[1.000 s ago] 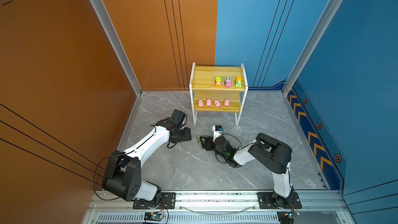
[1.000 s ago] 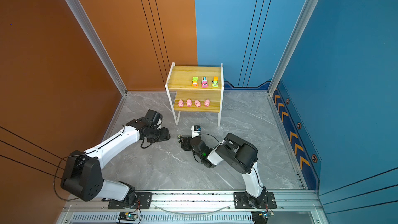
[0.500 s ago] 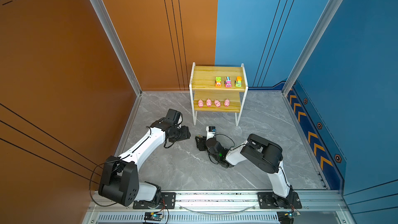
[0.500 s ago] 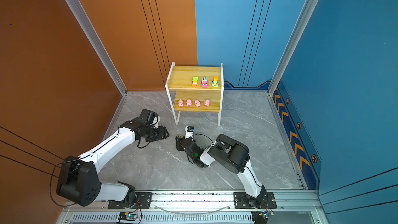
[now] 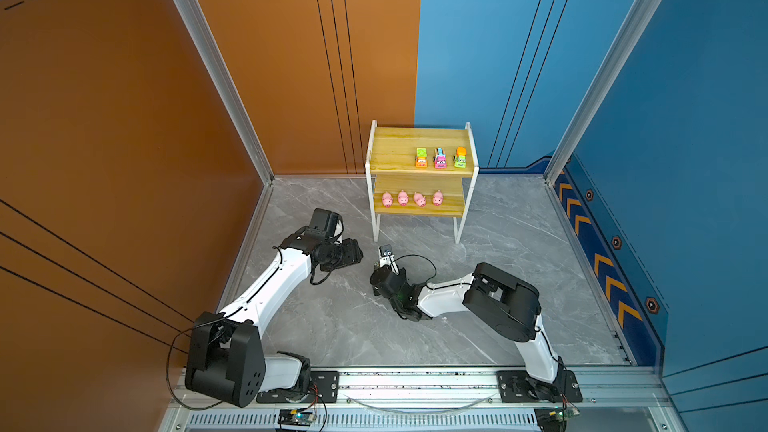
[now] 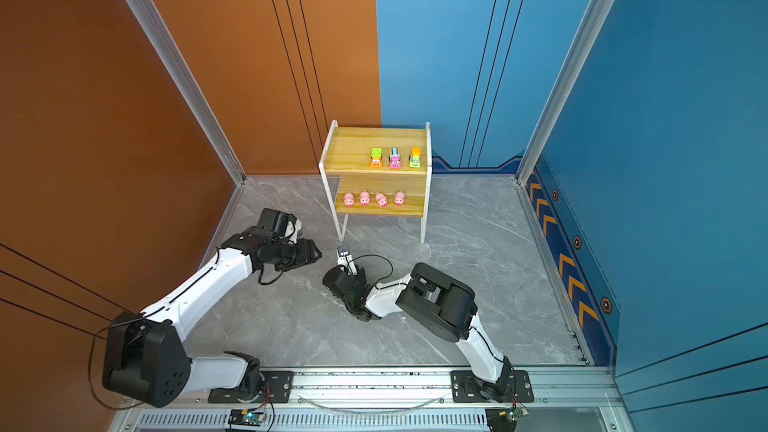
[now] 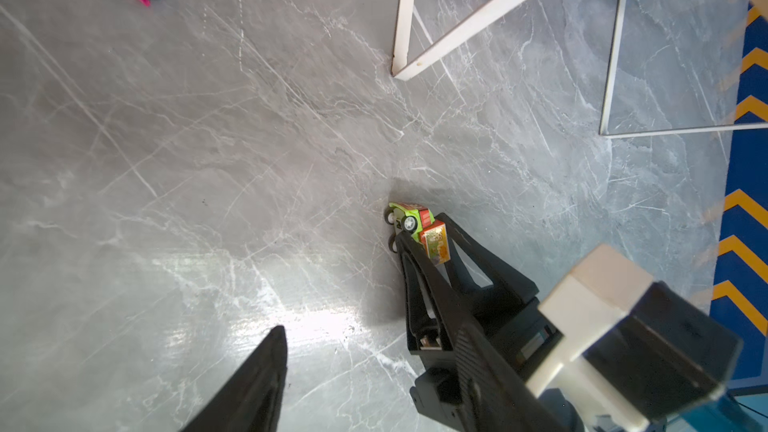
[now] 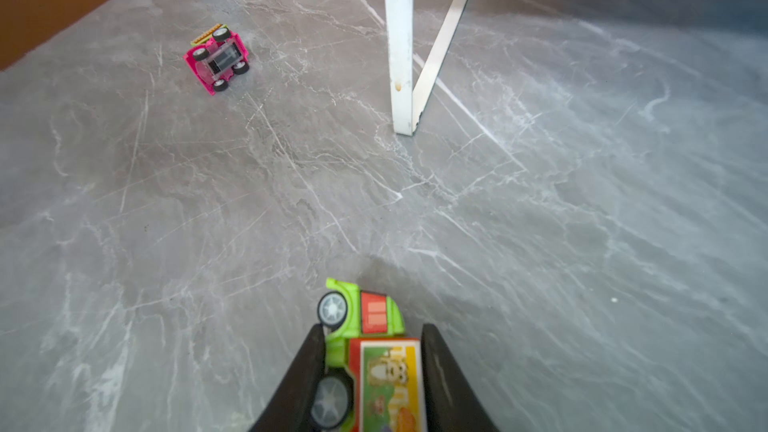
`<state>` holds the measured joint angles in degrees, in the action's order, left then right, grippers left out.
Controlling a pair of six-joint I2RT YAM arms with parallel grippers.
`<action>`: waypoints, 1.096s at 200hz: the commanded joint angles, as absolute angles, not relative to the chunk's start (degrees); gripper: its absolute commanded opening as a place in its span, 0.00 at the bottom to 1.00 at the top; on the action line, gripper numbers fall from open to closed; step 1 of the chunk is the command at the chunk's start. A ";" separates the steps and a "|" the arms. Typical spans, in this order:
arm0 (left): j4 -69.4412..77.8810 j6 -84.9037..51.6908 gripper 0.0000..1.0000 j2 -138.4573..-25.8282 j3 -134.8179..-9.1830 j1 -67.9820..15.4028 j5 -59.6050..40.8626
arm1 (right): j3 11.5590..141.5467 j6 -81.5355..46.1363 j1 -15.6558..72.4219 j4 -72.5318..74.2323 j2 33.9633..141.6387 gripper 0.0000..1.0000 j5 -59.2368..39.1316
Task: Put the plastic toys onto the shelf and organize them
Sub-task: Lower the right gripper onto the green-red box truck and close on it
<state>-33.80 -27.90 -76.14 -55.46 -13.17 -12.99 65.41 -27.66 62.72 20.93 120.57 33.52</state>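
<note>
A green toy car (image 8: 365, 338) with a red-and-yellow box lies on its side on the floor. My right gripper (image 8: 374, 332) is shut on it, one finger against each side; the left wrist view shows the same grip on this car (image 7: 409, 220). A pink toy car (image 8: 218, 58) lies overturned, wheels showing, near the orange wall. My left gripper (image 5: 356, 252) hovers open and holds nothing; both fingers show. On the shelf (image 5: 395, 147), three cars (image 5: 439, 158) line the top board. Several pink pigs (image 5: 403, 198) stand on the lower board.
The shelf's white legs (image 8: 399, 56) stand on the grey marble floor just beyond both grippers. Orange and blue walls close in the floor on three sides. A metal rail (image 5: 415, 380) carries both arm bases at the front.
My right arm has turned its gripper and its jaws have closed onto the green car. My left arm has drawn back a little to the left.
</note>
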 commanded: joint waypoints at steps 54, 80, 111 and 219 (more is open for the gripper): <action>-32.36 -27.50 0.67 -74.20 -53.89 -10.29 -14.85 | 69.13 -7.23 65.53 -8.88 111.85 0.26 53.74; -32.00 -27.69 0.67 -74.01 -53.86 -10.02 -15.29 | 71.96 -3.98 66.82 -19.66 113.46 0.26 58.63; -32.08 -27.71 0.67 -73.81 -53.79 -9.97 -15.24 | 77.01 -3.50 68.95 -29.51 118.29 0.26 61.84; -32.07 -28.04 0.67 -72.60 -53.83 -5.72 -15.06 | 86.99 0.16 71.70 -39.18 129.43 0.29 58.97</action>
